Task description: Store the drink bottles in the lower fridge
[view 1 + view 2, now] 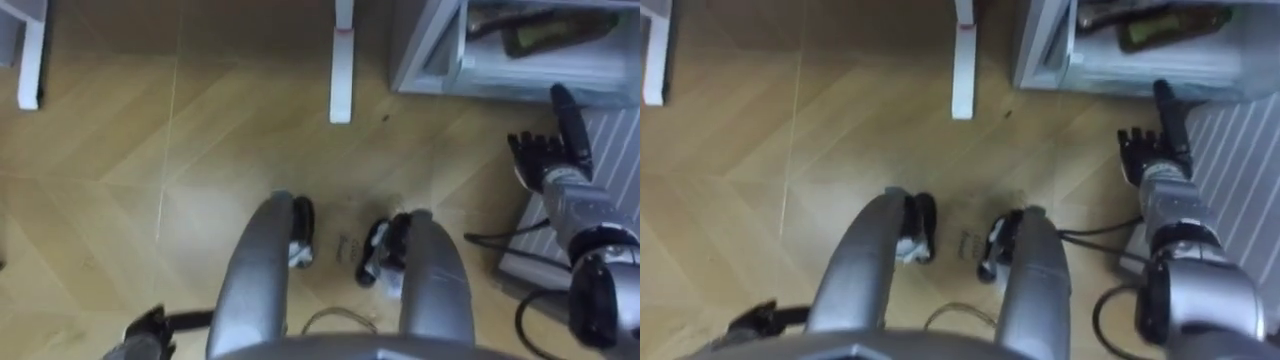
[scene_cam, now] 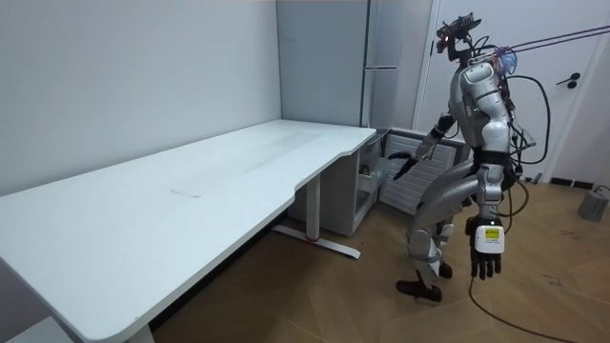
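Bottle (image 1: 545,30) lying inside the open lower fridge (image 1: 425,50); right hand (image 1: 548,150) released, empty, just outside it; left hand (image 2: 486,250) hangs slack. We judge that a misaimed forward reach could strike the fridge's rim or the bottle.

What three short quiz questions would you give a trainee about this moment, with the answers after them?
1. True or false: the right hand, stretched out near the lower fridge, holds a drink.
2. Choose one. Where is the left hand? A: hanging at the robot's side, fingers relaxed. B: flat on the white table. C: inside the fridge.
3. Fill in the missing word: the lower fridge stands ____, so the eye views look into it.

Key: 1 false, its fingers are straight and hold nothing; 2 A; 3 open.
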